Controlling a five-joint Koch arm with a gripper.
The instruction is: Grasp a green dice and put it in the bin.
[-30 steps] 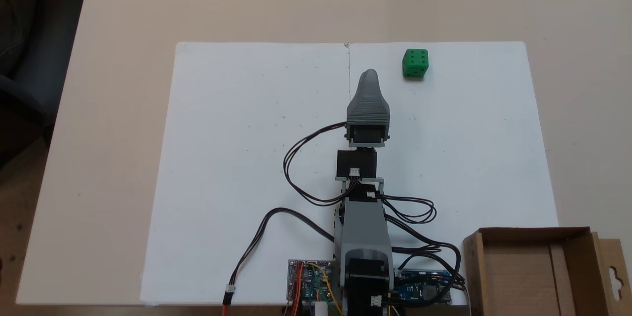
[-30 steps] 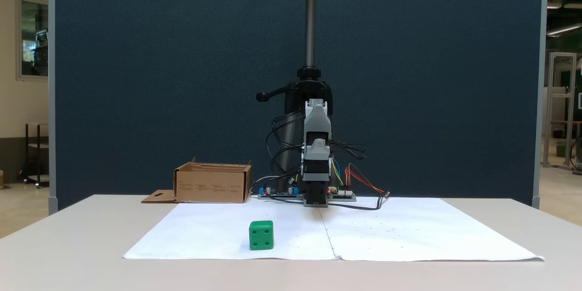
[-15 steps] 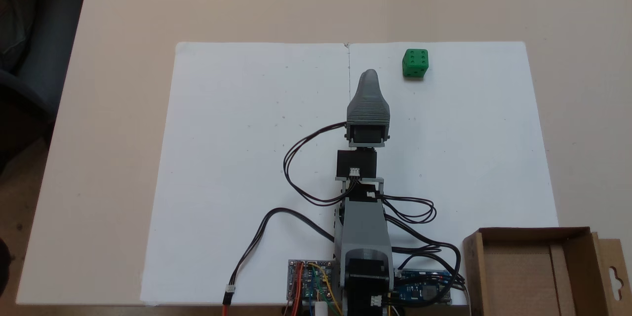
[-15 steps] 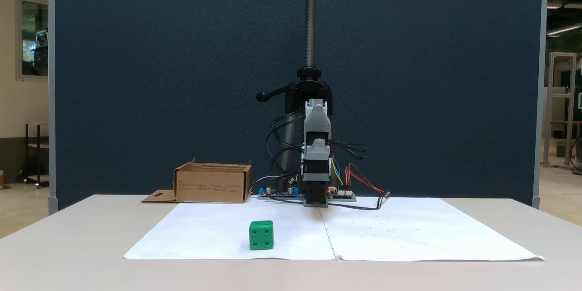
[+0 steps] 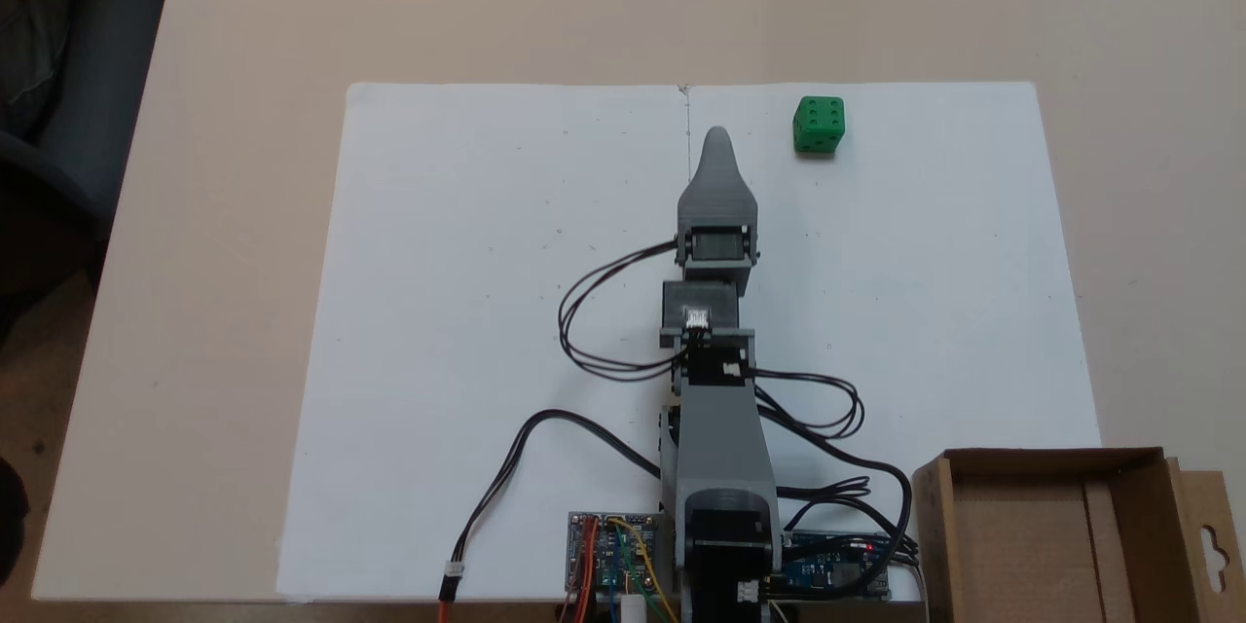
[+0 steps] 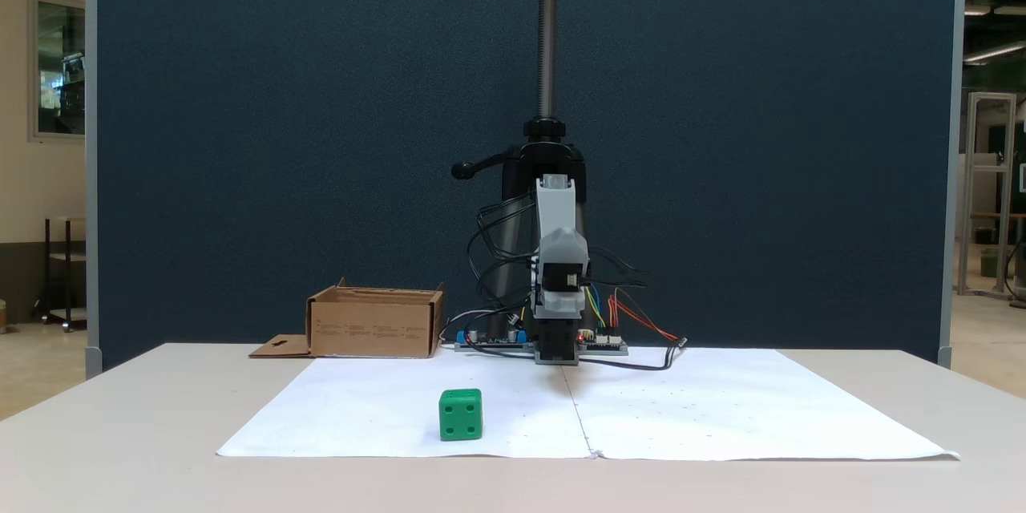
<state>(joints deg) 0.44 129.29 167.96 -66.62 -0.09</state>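
Gripper (image 5: 717, 138) stretched forward, green dice (image 5: 819, 125) unmoved

Beige table (image 5: 243, 214): white paper sheet (image 5: 467, 263) with green dice (image 5: 819, 125); bin (image 5: 1056, 545) at corner

In a fixed view, bare white paper (image 5: 487, 263) lies between the gripper (image 5: 717, 138) at centre and the green dice (image 5: 819, 125) at upper right. Loose black cables (image 5: 604, 331) loop beside the arm; the bin (image 5: 1051, 459) fills the lower right corner.
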